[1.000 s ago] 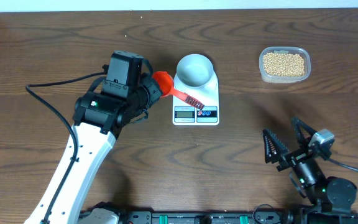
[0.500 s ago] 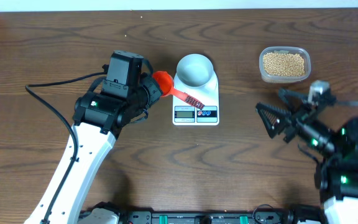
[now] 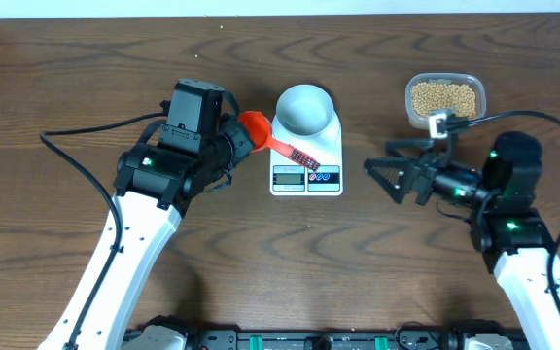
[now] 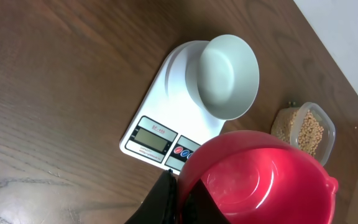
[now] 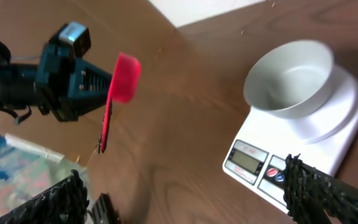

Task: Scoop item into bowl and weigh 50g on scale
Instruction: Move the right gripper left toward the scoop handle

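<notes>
The pale bowl [image 3: 305, 107] [image 4: 229, 74] [image 5: 291, 74] stands empty on the white scale [image 3: 306, 151] [image 4: 160, 118] [image 5: 331, 140]. The tan beans [image 3: 443, 98] [image 4: 306, 127] fill a clear container at the back right. My left gripper [image 3: 241, 131] [image 4: 180, 199] is shut on the rim of an empty red scoop [image 3: 254, 126] [image 4: 260, 180] [image 5: 126, 76], just left of the scale. The scoop's handle reaches out over the scale's left edge. My right gripper [image 3: 382, 161] [image 5: 185, 193] hangs open to the right of the scale, pointing at it, with nothing between its fingers.
The clear plastic container [image 3: 444, 122] sits near the table's back edge, just behind my right arm. A black cable [image 3: 66, 160] loops through the air from the left arm's wrist back to the arm. The arms' bases line the front edge [image 3: 319, 340].
My right arm has swung up from the front right corner and moved left and back toward the scale, still open. The left arm and the scoop have not moved.
</notes>
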Action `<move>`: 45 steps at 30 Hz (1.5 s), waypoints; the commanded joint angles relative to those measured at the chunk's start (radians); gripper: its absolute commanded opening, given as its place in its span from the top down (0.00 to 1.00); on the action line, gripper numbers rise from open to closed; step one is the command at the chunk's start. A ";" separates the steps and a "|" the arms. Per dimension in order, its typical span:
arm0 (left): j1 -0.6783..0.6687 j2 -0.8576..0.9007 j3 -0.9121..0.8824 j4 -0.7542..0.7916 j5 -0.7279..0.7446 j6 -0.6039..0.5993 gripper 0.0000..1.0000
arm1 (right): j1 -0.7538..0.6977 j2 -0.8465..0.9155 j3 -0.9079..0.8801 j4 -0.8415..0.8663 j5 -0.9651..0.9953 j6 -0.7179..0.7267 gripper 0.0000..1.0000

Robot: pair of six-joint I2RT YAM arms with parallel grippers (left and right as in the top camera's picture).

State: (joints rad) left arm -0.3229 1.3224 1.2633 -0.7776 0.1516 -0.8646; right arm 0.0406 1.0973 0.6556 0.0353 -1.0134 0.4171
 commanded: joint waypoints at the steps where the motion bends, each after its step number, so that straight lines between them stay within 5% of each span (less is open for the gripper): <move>1: -0.003 0.006 0.010 0.002 -0.006 -0.005 0.93 | 0.046 0.008 0.032 0.014 0.020 -0.021 0.01; 15: -0.004 0.012 0.010 0.002 -0.006 -0.032 0.93 | 0.061 0.009 0.031 0.082 0.021 0.050 0.02; 24: -0.004 0.015 0.010 0.002 0.051 -0.133 0.93 | 0.177 0.009 0.031 0.186 0.143 0.211 0.17; 40: -0.004 0.015 0.010 0.001 0.227 -0.136 0.93 | 0.299 0.034 0.031 0.301 0.246 0.317 0.40; 45: -0.029 0.015 0.010 0.002 0.230 -0.136 0.93 | 0.325 0.057 0.031 0.316 0.271 0.347 0.57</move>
State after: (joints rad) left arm -0.3298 1.3308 1.2633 -0.7780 0.3561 -0.9955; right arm 0.3485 1.1385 0.6621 0.3447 -0.7692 0.7330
